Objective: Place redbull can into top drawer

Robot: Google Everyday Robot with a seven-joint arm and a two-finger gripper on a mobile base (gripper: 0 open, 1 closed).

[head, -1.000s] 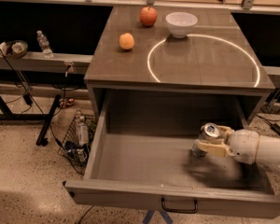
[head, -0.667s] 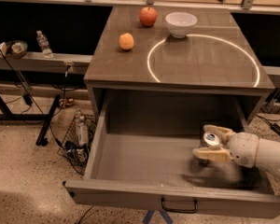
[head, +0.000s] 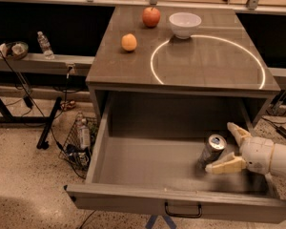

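The redbull can (head: pixel 212 150), slim and silvery with a pull-tab top, stands tilted slightly on the floor of the open top drawer (head: pixel 148 162), at its right side. The drawer is pulled far out, with a dark handle (head: pixel 183 210) on its grey front panel. My gripper (head: pixel 219 148) reaches into the drawer from the right. Its cream fingers (head: pixel 225 165) are spread wide on either side of the can, the near one close to the can's base, the far one apart from it.
On the cabinet top (head: pixel 205 61) are a red apple (head: pixel 151 16), an orange (head: pixel 129 42) and a white bowl (head: pixel 185 24). A water bottle (head: pixel 45 45) stands on the left shelf. A wire basket and cables (head: pixel 78 140) lie on the floor at the left.
The can has gone down a little inside the drawer. The fingers, which were already mostly open, have spread further apart.
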